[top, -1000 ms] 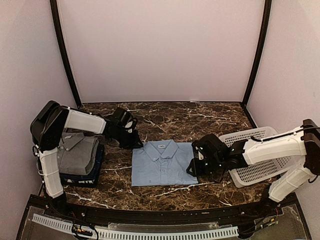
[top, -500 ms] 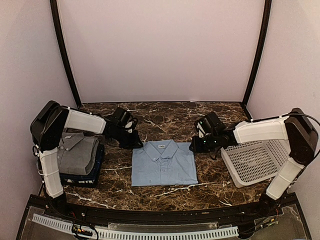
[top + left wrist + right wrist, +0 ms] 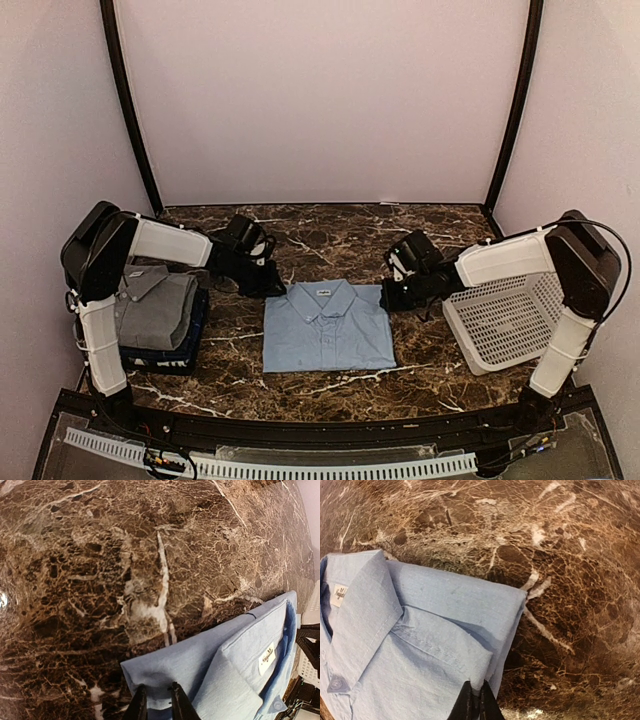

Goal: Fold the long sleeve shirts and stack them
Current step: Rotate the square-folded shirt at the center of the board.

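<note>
The light blue shirt (image 3: pixel 328 327) lies folded, collar up, in the middle of the marble table. My left gripper (image 3: pixel 272 288) is at its far left corner; in the left wrist view the gripper (image 3: pixel 156 707) is slightly open at the shirt's (image 3: pixel 225 660) edge. My right gripper (image 3: pixel 388 297) is at the far right corner; in the right wrist view the gripper (image 3: pixel 475 702) is shut on a fold of the shirt (image 3: pixel 420 630). The grey shirt (image 3: pixel 155 308) lies folded on the dark navy shirt (image 3: pixel 197 335) at the left edge.
A white lattice basket (image 3: pixel 510 320) stands at the right, beside the right arm. The marble table (image 3: pixel 340 240) runs back to the pale walls. The left arm reaches over the grey and navy stack.
My right gripper moved from the shirt's right edge near the basket back to the shirt's far right corner and pinched it. The left arm has not moved.
</note>
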{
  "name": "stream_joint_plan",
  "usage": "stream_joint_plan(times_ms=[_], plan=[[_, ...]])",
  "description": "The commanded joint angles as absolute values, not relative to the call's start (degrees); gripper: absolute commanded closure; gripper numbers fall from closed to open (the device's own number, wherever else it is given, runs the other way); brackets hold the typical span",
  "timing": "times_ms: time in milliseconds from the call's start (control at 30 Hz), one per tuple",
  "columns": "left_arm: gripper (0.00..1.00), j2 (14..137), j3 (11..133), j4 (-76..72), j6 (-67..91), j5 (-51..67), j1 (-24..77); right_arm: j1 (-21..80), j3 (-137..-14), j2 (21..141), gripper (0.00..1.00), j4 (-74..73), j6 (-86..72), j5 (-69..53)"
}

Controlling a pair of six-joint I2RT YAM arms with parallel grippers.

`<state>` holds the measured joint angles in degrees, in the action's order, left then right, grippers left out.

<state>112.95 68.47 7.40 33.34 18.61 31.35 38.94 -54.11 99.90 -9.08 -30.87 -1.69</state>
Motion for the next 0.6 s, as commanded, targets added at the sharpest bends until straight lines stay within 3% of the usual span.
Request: stream_joint_plan(times_ms=[0, 567], plan=[[0.83, 114.4, 68.6, 11.4, 32.2, 18.0, 31.0, 38.0, -55.4, 100.4, 1.0, -7.7, -30.3, -0.4], [0.85, 114.2, 69.1, 12.2, 31.8, 17.3, 30.6, 36.0, -52.1, 99.6, 1.0, -7.2, -31.1, 1.2]])
